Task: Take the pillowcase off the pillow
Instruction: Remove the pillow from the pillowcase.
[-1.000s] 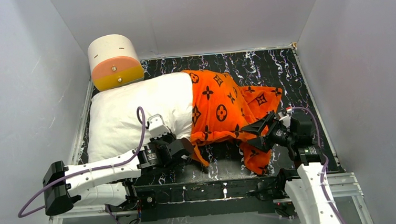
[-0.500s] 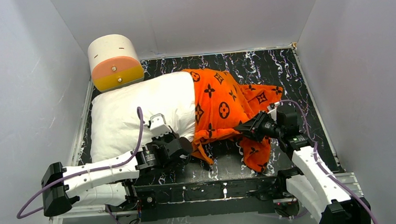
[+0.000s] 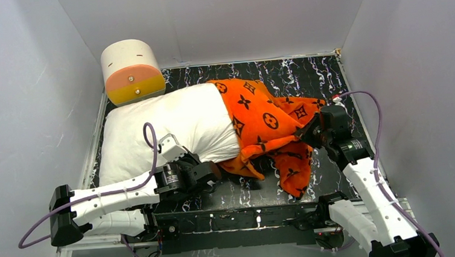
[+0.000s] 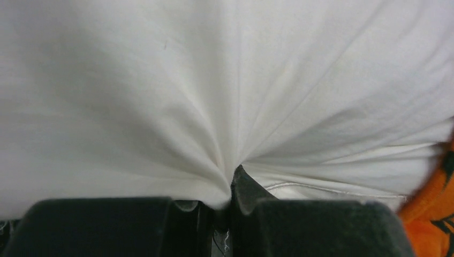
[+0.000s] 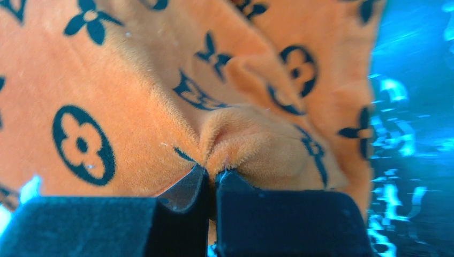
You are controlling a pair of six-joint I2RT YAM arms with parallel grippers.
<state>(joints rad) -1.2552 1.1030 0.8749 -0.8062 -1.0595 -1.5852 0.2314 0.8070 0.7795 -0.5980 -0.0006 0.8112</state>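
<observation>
On the worktop [image 3: 306, 74] I see the white pillow [image 3: 152, 130] lying to the left, its right end inside the orange pillowcase [image 3: 267, 122]. My left gripper [image 4: 231, 184] is clamped on a pinch of pillow fabric. My right gripper [image 5: 212, 179] is closed on a pillowcase fold.
</observation>
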